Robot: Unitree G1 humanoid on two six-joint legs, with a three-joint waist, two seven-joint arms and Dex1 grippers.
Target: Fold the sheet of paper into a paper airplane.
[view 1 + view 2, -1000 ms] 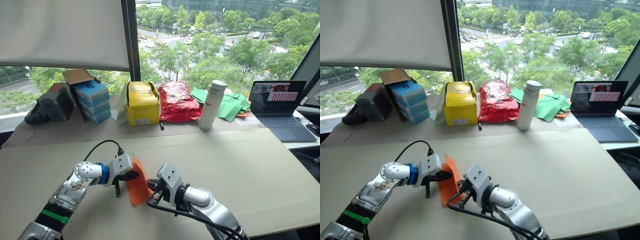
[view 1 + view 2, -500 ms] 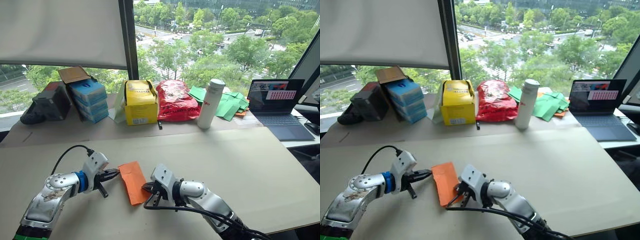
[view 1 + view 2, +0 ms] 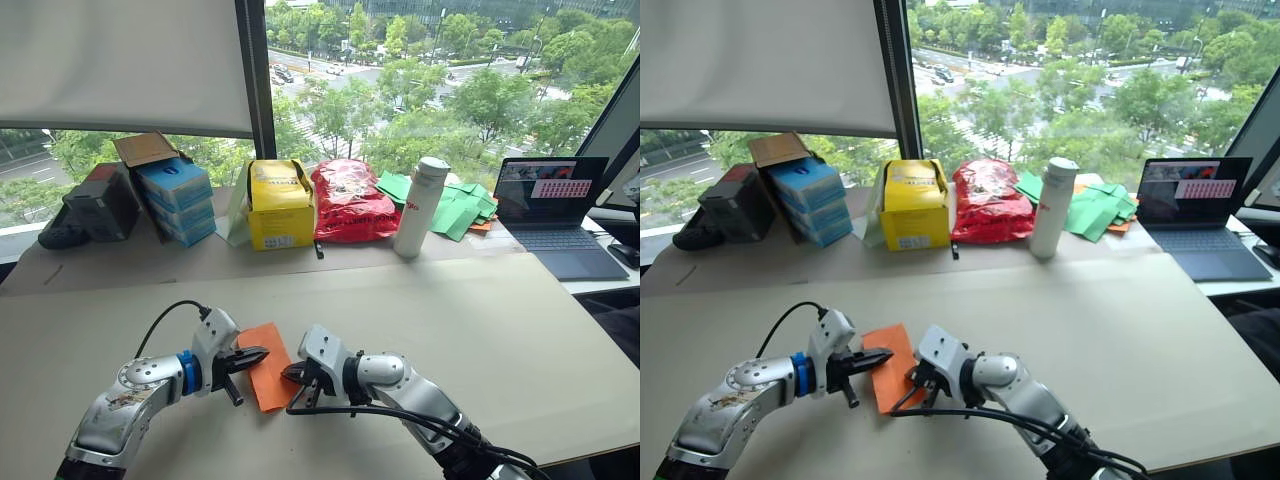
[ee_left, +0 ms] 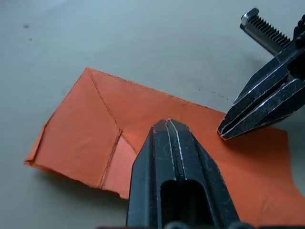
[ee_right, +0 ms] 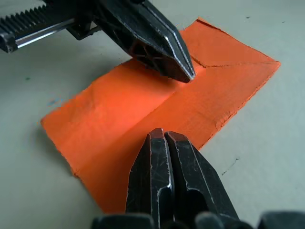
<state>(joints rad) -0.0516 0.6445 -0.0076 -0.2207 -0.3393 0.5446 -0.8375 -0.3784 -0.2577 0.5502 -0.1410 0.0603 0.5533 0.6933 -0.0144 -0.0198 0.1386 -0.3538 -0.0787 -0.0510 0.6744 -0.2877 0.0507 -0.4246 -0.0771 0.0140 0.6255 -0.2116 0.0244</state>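
- Left gripper (image 4: 167, 121): fingers closed, holding nothing, tips pressing on the sheet of paper (image 4: 95, 138)
- Right gripper (image 5: 163, 134): fingers closed and empty, tips over the sheet's opposite edge
- The orange sheet lies flat and folded on the bench (image 3: 480, 330), between both grippers

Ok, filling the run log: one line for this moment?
sheet of paper: folded, flat on table | left gripper: shut, tip over paper | right gripper: shut, at paper's edge

Matt orange sheet of paper (image 5: 157, 105) with rough edges lies on a smooth matt table (image 3: 480, 320).
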